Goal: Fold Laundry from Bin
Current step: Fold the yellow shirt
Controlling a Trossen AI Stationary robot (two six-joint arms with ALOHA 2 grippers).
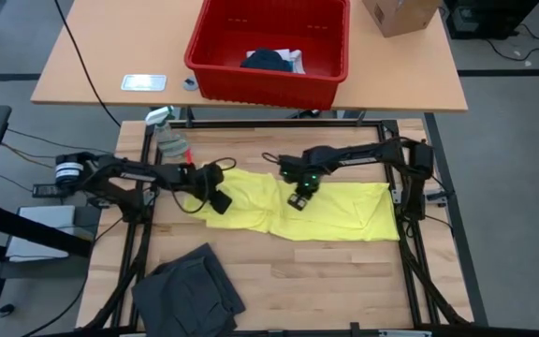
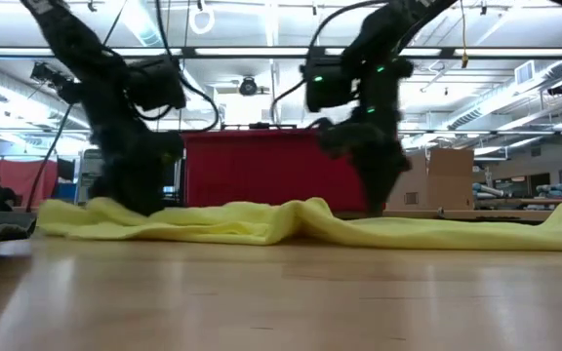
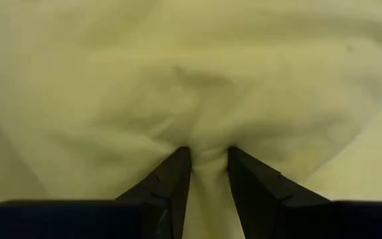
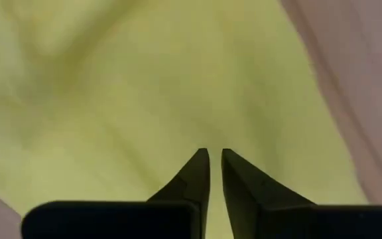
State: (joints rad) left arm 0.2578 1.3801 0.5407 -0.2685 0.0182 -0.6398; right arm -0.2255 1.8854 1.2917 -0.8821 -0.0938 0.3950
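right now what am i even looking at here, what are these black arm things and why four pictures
These are two robot arms at a wooden table, folding laundry. One camera looks down from above, one sits at table height, and one rides on each wrist, looking past that arm's two dark fingers. A yellow garment lies spread across the table. The left gripper pinches a fold of it near its left end; the right gripper is moving just above its middle, fingers nearly together with nothing between them yet. A dark grey garment lies at the front left. Behind stands the red bin with more clothes inside.
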